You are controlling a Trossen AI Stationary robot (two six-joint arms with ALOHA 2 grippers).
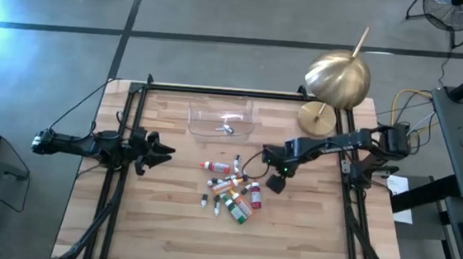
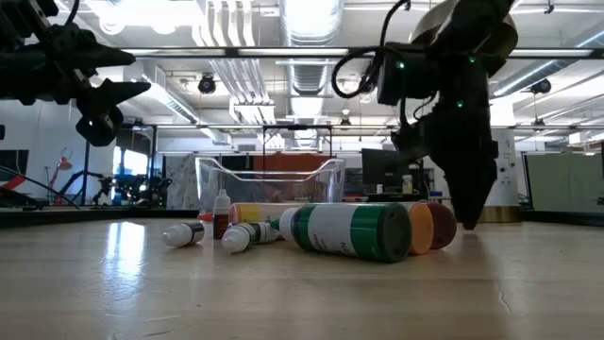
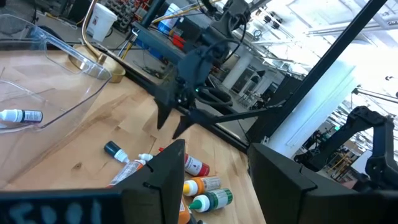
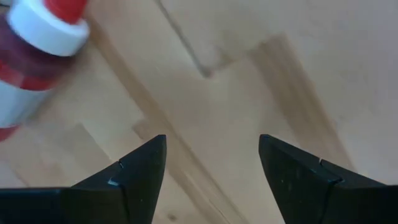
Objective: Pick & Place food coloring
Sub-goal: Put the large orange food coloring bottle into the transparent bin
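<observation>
The right gripper (image 1: 276, 181) hangs low over the wooden desk (image 1: 166, 224), at the right edge of the heap of food coloring bottles (image 1: 233, 192), its fingers (image 4: 134, 171) spread with only bare wood between them. The right wrist view shows one red bottle with a white cap (image 4: 34, 46) lying just off to one side of the gap, not inside it, so nothing is gripped yet. Most bottles lie on their sides in a loose cluster near the middle of the desk, some touching, including a green and white one (image 2: 349, 229) at the front of the low view; a single bottle already rests in the clear plastic tray (image 1: 219, 128) further back. The step in hand looks like the approach to a pick. To do it well, the gripper should shift sideways until the red bottle's body sits squarely between the fingers, with the gap lined up across the bottle's width, not along its length, then lower until the tips nearly touch the wood before closing. Because the bottles are round, a nudge from one finger could roll the target or disturb its neighbours, so a straight descent is safer. The left gripper (image 1: 157, 150) waits at the left side of the desk, clear of the bottles, its fingers (image 3: 171, 180) partly spread and holding nothing.
</observation>
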